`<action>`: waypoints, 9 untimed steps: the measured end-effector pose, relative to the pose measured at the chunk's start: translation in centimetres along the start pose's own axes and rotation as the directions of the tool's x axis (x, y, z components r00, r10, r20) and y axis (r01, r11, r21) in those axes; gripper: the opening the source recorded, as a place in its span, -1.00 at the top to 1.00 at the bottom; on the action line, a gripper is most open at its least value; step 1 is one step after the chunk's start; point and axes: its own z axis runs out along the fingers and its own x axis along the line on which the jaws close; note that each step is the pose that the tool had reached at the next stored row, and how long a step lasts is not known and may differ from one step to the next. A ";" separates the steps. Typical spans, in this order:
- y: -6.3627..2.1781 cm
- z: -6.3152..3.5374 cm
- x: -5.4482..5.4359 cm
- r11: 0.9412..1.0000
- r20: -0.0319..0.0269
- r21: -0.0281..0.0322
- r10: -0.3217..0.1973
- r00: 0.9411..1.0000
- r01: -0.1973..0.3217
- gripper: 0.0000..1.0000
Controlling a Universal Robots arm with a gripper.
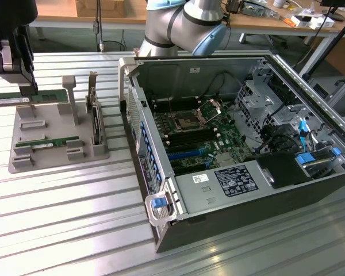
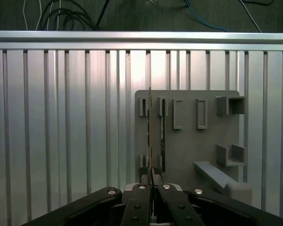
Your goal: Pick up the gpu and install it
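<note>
Closest to the wrist camera, the gripper had its two fingers drawn together on the near end of a RAM stick, pinching the thin board by its flat faces so that it ran edge-on away from the camera. In the exterior view the same green stick, white label showing, hung level under the gripper at the exterior view's far left. Below it sat the grey holder, with its rows of small slotted posts. Whether the board had fully cleared the back slots could not be told, though it looked lifted a little above them. A second green stick lay in the front slots of the holder, untouched. The holder rested on the ribbed aluminium table.

Well apart, toward the exterior view's right, the open computer case lay on its side with the motherboard exposed. The robot arm reached across behind it.

As a judgement, the grasp was made and the pick-up was under way at most. The carry to the case and the seating on the motherboard were all left to do
</note>
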 end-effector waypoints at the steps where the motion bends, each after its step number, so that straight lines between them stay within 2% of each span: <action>1: 0.01 -0.21 0.0 1.000 0.000 0.000 0.000 1.000 0.000 0.76; 9: 0.05 -1.26 0.0 1.000 0.000 0.000 0.000 1.000 0.000 0.76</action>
